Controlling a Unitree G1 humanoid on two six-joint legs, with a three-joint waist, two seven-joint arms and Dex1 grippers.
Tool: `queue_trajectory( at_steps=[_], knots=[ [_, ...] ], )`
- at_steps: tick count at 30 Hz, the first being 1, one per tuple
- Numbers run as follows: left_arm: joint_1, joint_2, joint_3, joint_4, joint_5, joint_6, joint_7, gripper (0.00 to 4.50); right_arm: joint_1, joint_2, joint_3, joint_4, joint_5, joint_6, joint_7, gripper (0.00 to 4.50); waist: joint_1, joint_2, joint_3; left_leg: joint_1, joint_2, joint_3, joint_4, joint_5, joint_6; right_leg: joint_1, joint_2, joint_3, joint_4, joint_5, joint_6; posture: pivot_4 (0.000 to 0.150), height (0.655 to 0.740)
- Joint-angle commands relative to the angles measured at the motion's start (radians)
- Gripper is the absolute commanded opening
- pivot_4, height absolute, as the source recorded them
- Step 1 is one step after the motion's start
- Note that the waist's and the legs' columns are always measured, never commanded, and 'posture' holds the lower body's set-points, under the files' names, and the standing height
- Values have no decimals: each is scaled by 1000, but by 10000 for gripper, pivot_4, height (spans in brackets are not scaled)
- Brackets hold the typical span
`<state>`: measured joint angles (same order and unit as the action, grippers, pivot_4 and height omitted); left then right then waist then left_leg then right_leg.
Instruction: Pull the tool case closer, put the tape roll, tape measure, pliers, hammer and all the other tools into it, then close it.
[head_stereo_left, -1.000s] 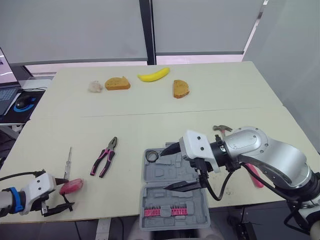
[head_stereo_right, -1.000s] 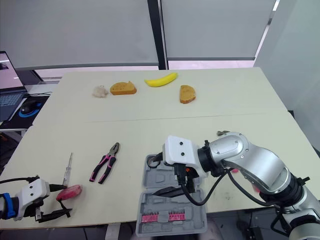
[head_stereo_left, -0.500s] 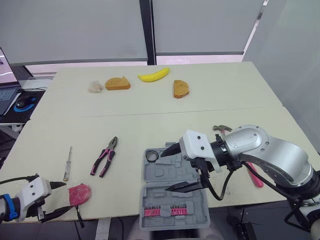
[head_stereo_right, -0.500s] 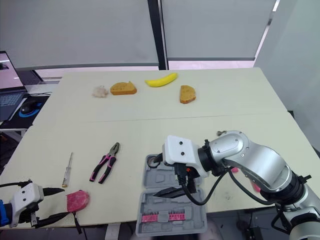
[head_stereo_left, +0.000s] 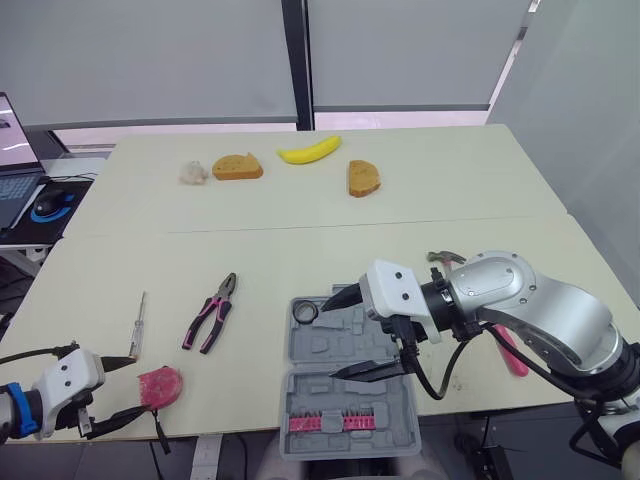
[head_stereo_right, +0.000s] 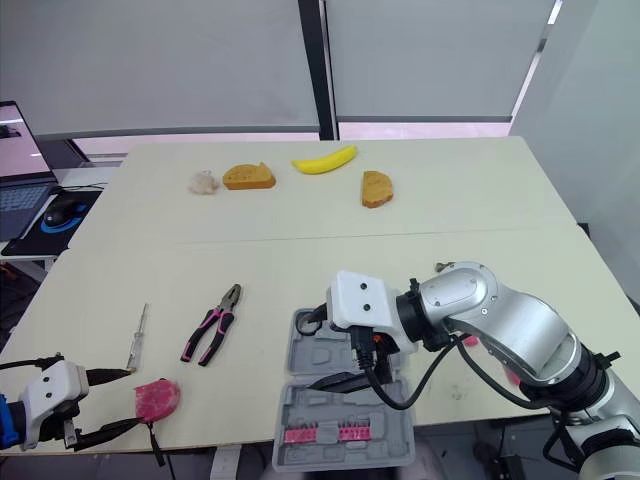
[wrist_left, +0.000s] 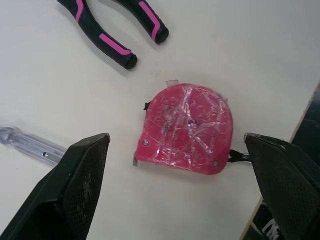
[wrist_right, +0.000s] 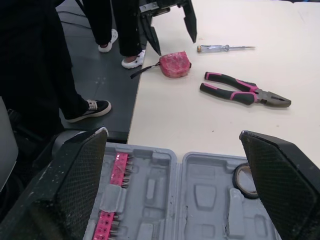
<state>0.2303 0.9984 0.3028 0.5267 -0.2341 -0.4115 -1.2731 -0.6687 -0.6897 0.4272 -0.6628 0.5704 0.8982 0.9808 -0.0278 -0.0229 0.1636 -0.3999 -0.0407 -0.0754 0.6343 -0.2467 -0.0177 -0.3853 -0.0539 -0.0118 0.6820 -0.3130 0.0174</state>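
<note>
The grey tool case (head_stereo_left: 345, 385) lies open at the table's front edge, with a tape roll (head_stereo_left: 304, 312) in its far left corner. My right gripper (head_stereo_left: 345, 337) hovers open over the case, holding nothing. A pink tape measure (wrist_left: 187, 127) lies on the table near the front left edge, between the spread fingers of my open left gripper (head_stereo_left: 142, 384), untouched by them. Pink-handled pliers (head_stereo_left: 210, 312) and a thin screwdriver (head_stereo_left: 135, 325) lie left of the case. The hammer (head_stereo_left: 445, 258) lies to the case's right, partly hidden by my right arm.
A banana (head_stereo_left: 307, 151), two bread slices (head_stereo_left: 236, 166) (head_stereo_left: 362, 177) and a white crumpled lump (head_stereo_left: 192, 172) sit at the far side. A laptop and mouse (head_stereo_left: 45, 208) rest on a side desk to the left. A person's legs (wrist_right: 75, 60) stand by the table's front edge.
My left gripper stayed open by the tape measure, which now lies flat on the table; the gripper drew back slightly. The right arm stayed put.
</note>
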Motion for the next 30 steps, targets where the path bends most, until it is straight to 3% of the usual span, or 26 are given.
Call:
queue_trajectory(
  at_steps=[1, 18, 30],
  knots=[
    [-43, 6, -31, 72, 31, -76, -21, 44740, -1, -4, -7, -14, -2, -20, 14, 45000, -1, 0, 0, 0, 0, 0, 0, 0, 0, 0, 0, 0, 0, 0, 0, 1500, 7400],
    [-166, -40, -134, 302, 94, -204, -4, 44740, -2, -16, -16, -28, 17, 5, 23, 45000, -1, 0, 0, 0, 0, 0, 4, 0, 0, 0, 0, 0, 1, 1, 2, 1500, 7400],
    [-161, -56, -170, 358, 116, -239, 8, 44740, 0, -20, -15, -30, 13, 4, 30, 45000, -2, 3, -1, 0, 0, 0, 6, 0, 0, 0, 0, 1, 1, 2, 3, 1500, 7400]
  ],
)
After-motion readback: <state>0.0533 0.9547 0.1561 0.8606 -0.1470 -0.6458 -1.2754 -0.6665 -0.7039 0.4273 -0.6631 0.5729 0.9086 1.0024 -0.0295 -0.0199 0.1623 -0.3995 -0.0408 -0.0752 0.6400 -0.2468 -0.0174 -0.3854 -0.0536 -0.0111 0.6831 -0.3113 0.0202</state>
